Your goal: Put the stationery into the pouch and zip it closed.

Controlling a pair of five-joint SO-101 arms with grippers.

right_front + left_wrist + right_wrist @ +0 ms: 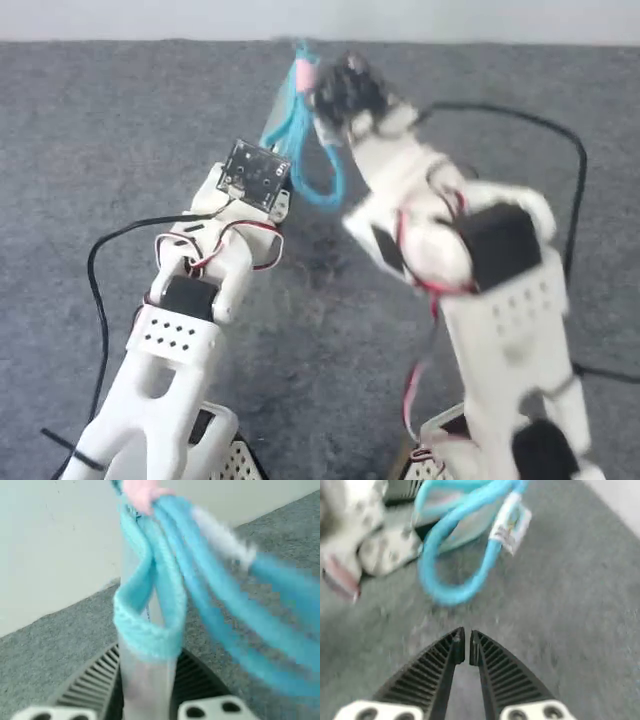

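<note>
The pouch (290, 115) is translucent with light blue trim and a pink zip tab (303, 70). It is held up off the grey carpet. My left gripper (286, 150) is shut on the pouch's upper edge; in the left wrist view the clear pouch wall (147, 690) runs down between the jaws of the left gripper (147, 672). A blue loop strap (455, 587) with a white tag (510, 522) hangs from the pouch. My right gripper (466, 639) is shut with nothing in it, just short of the strap. From above, the right gripper (350, 92) is beside the pouch's top.
Grey carpet (120, 120) covers the table, bare on the left and far right. Black cables (97, 290) run along both arms' outer sides. A pale wall (55, 545) stands behind the far edge. The left arm's gripper body (375, 545) is close to the right gripper.
</note>
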